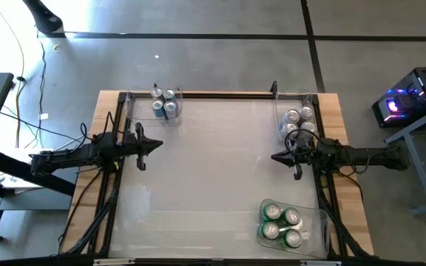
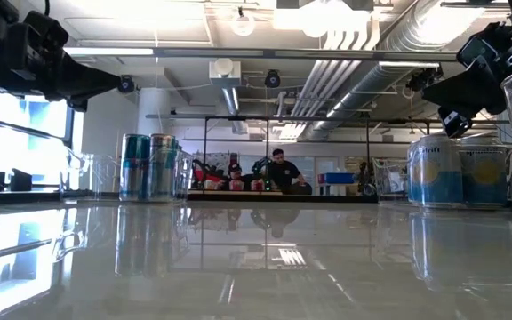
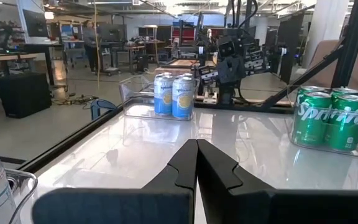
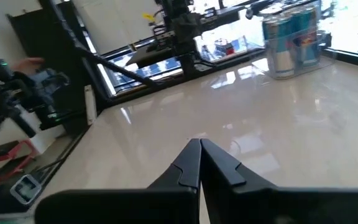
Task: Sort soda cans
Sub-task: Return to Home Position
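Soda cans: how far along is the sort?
Looks done, by the high view: blue-silver cans sit in the top-left bin, white-blue cans in the top-right bin, green cans in the bottom-right bin; none stand loose on the table. In hand: nothing; left gripper and right gripper are shut, empty, at the table's sides. Left: seemingly only parking the arms.

The table is glossy white with a pale wooden rim. At its near right corner the green cans carry white lettering; the pale cans by its right edge are white and light blue with a yellow disc, and the silver cans at its far left corner show blue and red.
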